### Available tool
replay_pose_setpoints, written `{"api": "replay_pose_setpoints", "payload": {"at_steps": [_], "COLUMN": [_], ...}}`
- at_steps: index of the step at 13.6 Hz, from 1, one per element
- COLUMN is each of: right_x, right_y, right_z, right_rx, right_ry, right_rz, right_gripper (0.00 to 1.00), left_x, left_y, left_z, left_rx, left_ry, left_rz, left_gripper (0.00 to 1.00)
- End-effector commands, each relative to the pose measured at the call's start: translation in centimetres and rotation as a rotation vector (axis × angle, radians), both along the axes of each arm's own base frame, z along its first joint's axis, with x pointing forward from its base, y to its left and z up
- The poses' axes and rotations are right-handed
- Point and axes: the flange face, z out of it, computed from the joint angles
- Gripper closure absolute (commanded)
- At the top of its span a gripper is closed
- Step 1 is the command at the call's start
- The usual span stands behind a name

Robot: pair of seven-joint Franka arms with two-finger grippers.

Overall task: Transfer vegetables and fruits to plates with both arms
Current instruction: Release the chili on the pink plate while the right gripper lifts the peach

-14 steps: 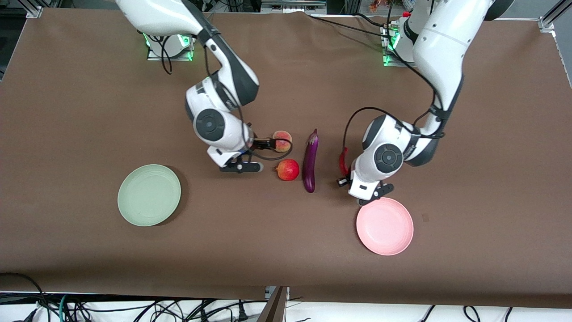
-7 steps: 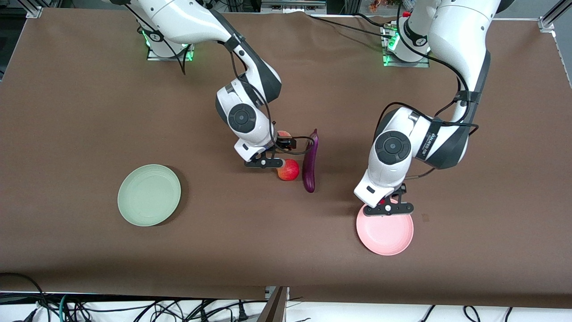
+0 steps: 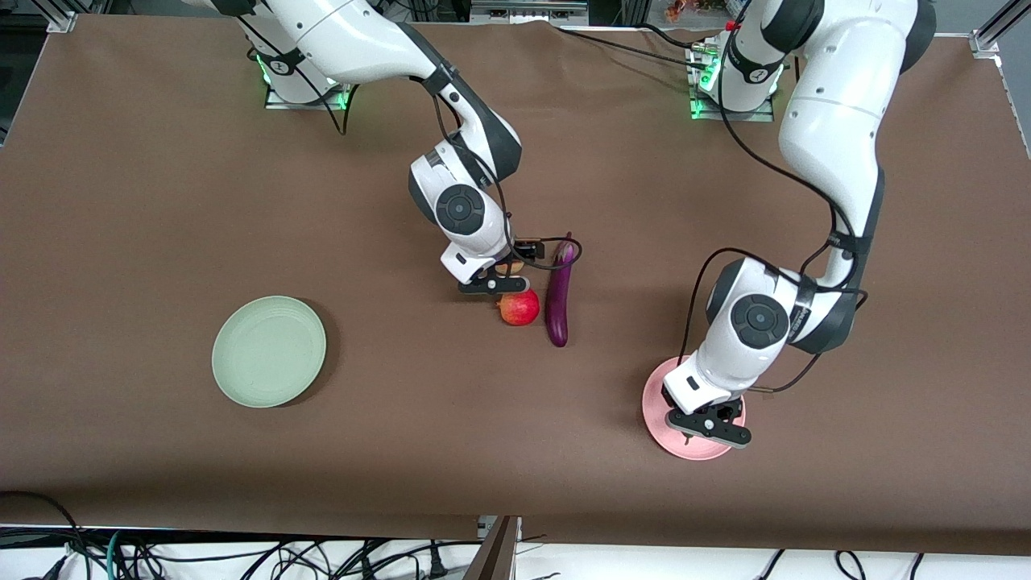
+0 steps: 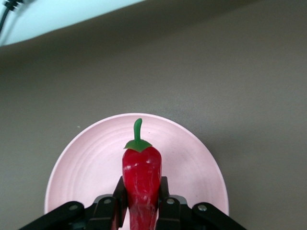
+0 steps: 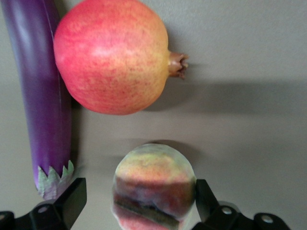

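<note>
1. The left gripper hangs over the pink plate, clenched on the red chili pepper, green stem pointing outward.
2. The right gripper is down at the peach, fingers spread either side, not gripping.
3. The pomegranate lies beside the eggplant, nearer the front camera than the peach.
4. The green plate sits toward the right arm's end.

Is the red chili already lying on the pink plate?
No, the left gripper holds the chili above the pink plate, fingers clamped on it.
</note>
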Motion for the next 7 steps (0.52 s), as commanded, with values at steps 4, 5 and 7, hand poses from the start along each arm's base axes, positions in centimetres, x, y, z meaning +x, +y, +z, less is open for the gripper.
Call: {"api": "replay_pose_setpoints", "payload": {"at_steps": [4,5,7], "right_x": [-0.2,-0.2,0.1], "right_y": [0.3,0.3,0.2], "right_z": [-1.0,-1.0,-0.5], "right_rx": [-0.016,-0.017,-0.015], "right_ry": [-0.021,-0.021,-0.027], "right_rz": [0.022,0.019,0.021], "right_gripper": [0.52,0.72,0.81], "left_x": [0.8,0.9,1.1], "left_y": [0.5,0.9,1.1], "left_z": [-1.0,-0.8,-0.2], "left_rx": [-0.032,-0.048,-0.091], "left_ry": [-0.002,0.0,0.008], "left_rz": [-0.015,0.001,0.034], "left_gripper": [0.0,0.0,0.0]}}
